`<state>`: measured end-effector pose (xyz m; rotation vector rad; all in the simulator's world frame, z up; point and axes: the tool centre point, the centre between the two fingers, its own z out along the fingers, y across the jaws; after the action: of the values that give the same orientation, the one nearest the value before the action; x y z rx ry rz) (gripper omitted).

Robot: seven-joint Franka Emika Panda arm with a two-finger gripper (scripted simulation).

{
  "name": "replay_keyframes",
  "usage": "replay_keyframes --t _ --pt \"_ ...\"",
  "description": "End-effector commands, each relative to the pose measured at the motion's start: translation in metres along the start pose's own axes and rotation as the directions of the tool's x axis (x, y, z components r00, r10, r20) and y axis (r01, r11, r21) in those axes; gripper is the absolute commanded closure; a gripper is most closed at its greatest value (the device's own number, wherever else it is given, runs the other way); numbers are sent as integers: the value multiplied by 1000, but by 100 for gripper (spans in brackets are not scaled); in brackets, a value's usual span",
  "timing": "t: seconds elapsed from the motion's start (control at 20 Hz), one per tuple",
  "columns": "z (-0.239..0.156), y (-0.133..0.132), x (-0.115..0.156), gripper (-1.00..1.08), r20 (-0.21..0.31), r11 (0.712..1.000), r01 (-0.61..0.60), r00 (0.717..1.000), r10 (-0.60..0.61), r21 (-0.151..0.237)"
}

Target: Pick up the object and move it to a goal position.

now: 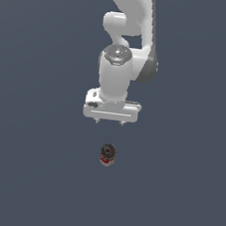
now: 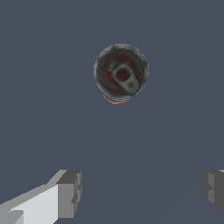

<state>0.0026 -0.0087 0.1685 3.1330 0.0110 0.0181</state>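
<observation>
The object (image 1: 108,155) is a small can-like cylinder standing upright on the plain grey floor (image 1: 22,174), dark round top with a pull-tab facing up and a red band just visible below the rim. In the exterior view it sits below the gripper (image 1: 109,121) in the picture, clearly apart from it, with bare floor between the two.

In the wrist view we see the object (image 2: 121,72) from above, ahead of the gripper (image 2: 142,190) rather than between its fingers (image 2: 70,192). The fingers stand wide apart, with nothing held; the gap between them looks far broader than the can.

We judge the step in hand to be the approach: no grasp has been made and the object has not been lifted. No goal marker shows in either view, so we cannot say where the can must end up.

Next move, as we read it: shift the hand over the can until it is centred between the fingers, then descend and close. The can is tiny and stubby, so we expect the descent must go low, close to the floor, and a poorly centred closure could knock it over.
</observation>
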Motion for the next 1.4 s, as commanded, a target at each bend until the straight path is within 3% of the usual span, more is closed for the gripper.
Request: replay_keyframes --t 0.0,0.45,0.95,1.35 --pt "0 0 0 -92 0 1000 0 1000 0 0" --pt "-9 -18 7 -92 -18 997 78 997 -78 -17" --pt "-6 -17 14 -92 -15 993 115 993 -115 -17" --pt "3 -17 35 -92 -6 972 236 972 -236 -15"
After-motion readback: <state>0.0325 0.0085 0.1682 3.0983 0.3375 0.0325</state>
